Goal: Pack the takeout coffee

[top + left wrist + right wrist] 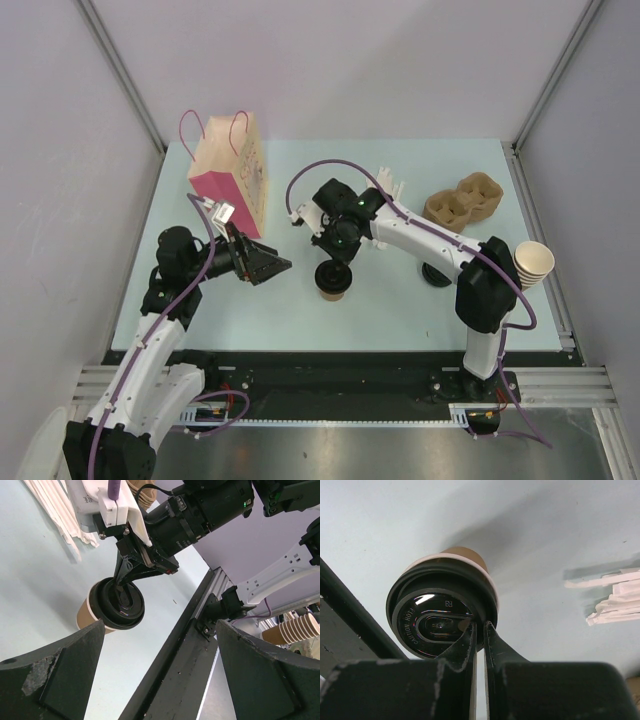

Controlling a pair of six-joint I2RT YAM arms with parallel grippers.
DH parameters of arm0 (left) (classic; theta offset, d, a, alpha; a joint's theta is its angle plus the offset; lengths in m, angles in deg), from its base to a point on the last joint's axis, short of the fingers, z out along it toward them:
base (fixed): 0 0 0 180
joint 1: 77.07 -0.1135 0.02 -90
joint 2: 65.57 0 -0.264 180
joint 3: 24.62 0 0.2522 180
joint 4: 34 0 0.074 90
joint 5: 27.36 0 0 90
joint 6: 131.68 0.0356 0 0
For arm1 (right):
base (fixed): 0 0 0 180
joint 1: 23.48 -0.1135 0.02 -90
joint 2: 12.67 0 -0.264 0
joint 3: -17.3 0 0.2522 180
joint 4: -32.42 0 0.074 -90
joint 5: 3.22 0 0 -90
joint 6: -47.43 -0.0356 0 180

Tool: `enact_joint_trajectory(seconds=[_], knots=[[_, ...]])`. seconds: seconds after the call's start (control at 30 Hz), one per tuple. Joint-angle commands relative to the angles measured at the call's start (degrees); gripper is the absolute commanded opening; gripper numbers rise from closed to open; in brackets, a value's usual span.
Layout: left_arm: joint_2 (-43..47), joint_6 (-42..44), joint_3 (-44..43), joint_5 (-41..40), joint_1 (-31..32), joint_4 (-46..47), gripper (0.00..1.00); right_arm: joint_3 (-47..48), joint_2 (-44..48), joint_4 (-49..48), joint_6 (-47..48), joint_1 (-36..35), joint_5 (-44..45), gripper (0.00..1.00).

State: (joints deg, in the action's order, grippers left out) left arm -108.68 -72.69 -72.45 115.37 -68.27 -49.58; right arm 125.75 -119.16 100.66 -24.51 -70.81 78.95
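Bright even light, soft shadows, glare on takeout coffee (442,625)

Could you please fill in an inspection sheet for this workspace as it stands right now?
Surface: pale blue table, no spill seen.
Job's things: coffee cup upright near the middle, black lid on it.
Clutter: paper bag upright at the back left; cup carrier and white packets at the back; stack of lidless cups at the right edge.
Grippers: right gripper shut, tips on the lid; left gripper open beside the cup, holding nothing.
Cables: purple cable loops above the right arm, apart from the cup.
Surroundings: plain walls on three sides; metal rail along the near edge.
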Motion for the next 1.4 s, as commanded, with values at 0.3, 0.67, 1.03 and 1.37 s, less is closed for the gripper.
enact_joint_trajectory(seconds=[0.3,0.67,1.03,1.37], knots=[[0.4,0.59,0.58,0.36,-0.54,1.56,0.98,2.43,-0.73,0.19,-0.14,-0.66,-0.43,0.08],[0.31,0.68,0.49,0.44,-0.54,1.56,0.98,2.25,-1.7,-0.25,-0.05,-1.18,0.63,0.12],[0.31,1.03,0.49,0.44,-0.54,1.21,0.98,2.34,-0.73,-0.16,-0.05,-1.18,1.24,0.24],[0.22,1.03,0.49,0.36,-0.54,1.3,0.98,2.6,0.24,-0.16,-0.05,-1.01,1.95,0.27]])
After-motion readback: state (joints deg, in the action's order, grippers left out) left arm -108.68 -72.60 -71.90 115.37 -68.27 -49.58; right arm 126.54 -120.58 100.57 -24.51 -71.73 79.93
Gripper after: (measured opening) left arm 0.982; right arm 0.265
